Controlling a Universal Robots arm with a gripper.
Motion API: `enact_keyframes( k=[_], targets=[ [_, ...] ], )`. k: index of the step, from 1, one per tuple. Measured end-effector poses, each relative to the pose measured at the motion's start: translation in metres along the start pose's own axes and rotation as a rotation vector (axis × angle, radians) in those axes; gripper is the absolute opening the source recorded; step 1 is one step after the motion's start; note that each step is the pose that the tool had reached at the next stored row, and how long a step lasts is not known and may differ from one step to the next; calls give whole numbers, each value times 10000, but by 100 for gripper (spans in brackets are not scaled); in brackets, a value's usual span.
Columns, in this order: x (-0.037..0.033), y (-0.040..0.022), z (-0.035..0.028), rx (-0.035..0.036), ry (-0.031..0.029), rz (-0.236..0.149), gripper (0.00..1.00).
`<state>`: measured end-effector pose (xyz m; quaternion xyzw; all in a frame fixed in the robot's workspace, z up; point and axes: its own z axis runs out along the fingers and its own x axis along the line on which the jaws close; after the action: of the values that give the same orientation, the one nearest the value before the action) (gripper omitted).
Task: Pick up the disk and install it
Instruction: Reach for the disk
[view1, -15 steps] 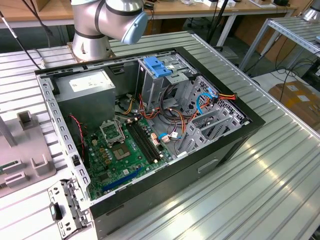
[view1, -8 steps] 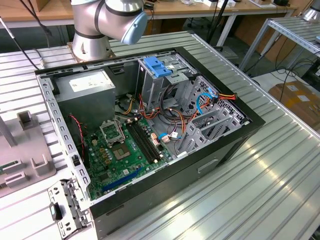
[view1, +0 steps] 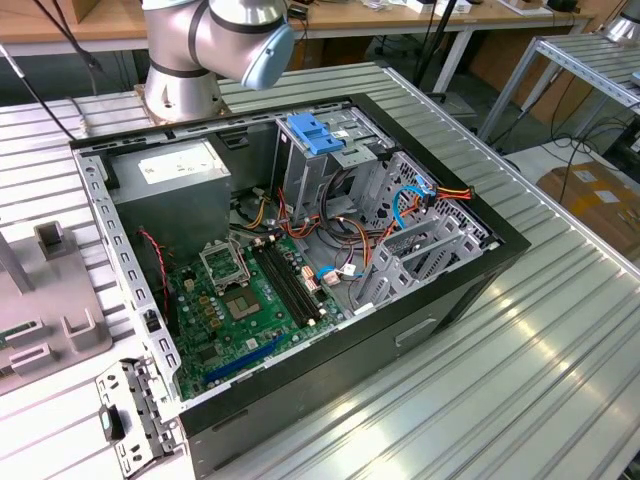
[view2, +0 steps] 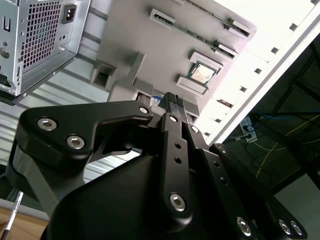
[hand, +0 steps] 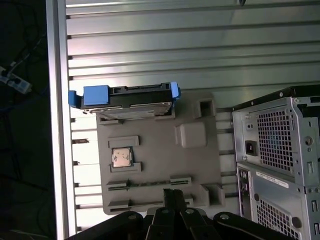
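Observation:
The disk (hand: 125, 98) stands on its long edge in a slot at one end of a grey fixture plate (hand: 195, 165); it is a dark metal drive edged by a blue carrier frame. In the first wrist view my gripper (hand: 172, 196) hovers over the plate's opposite end, well apart from the disk. Its black fingers (view2: 172, 101) are pressed together with nothing between them, so it is shut. The open computer case (view1: 300, 250) lies on its side on the table, with its drive cage (view1: 345, 160) at the back.
A light-blue plastic bracket (view1: 315, 133) sits on the drive cage, next to a grey power-supply box (view1: 170, 185). The fixture plate also carries a processor chip (hand: 121, 157) and memory sticks (hand: 145, 183). The case's rear panel (hand: 280, 150) stands close beside the plate. The ribbed table's edge rail (hand: 56, 125) runs near the disk.

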<state>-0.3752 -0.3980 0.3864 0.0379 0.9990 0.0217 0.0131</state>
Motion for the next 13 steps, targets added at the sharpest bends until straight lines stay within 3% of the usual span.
enact_keyframes(
  k=[13],
  targets=[
    [207,2,10,0,0,0,11]
  ],
)
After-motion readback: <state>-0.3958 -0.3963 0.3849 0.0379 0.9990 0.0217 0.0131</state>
